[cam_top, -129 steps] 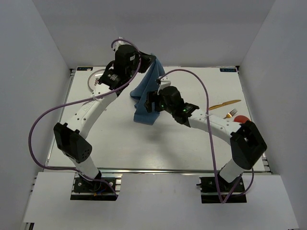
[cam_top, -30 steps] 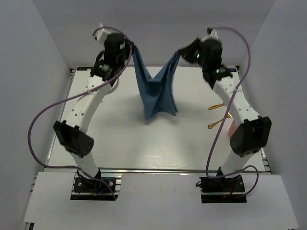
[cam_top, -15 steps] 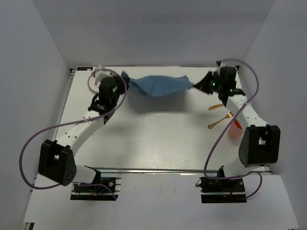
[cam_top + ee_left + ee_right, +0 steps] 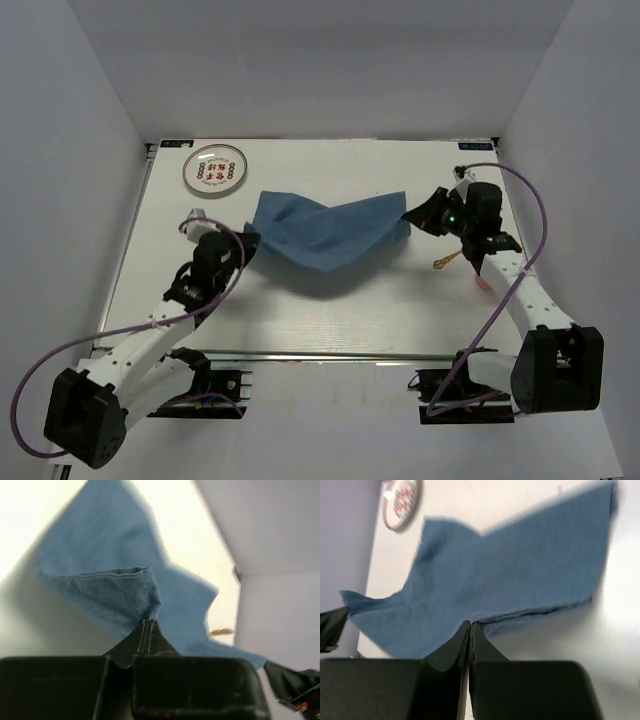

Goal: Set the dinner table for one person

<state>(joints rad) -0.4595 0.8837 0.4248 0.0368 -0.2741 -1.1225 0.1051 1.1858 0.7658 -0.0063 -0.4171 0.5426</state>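
Cloth (image 4: 330,232) over table (image 4: 330,315): corners clamped in my left claw (image 4: 245,238) and right claw (image 4: 410,216), middle seemingly sagging; well apart from near edge; plate (image 4: 213,167) far-left.

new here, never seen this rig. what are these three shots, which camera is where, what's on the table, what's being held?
Two white robot arms are bolted at the near edge of a white table. The wide picture looks down from above and behind them, with the left arm on the left. The other two pictures come from a small camera on each wrist, so the dark shapes at the bottom are that arm's own fingers.

The left gripper and the right gripper are each shut on a corner of a blue cloth, which is stretched between them. I cannot tell whether its sagging middle touches the table.

Also on the table are a round patterned plate at the far left and a gold-coloured utensil beside the right arm.
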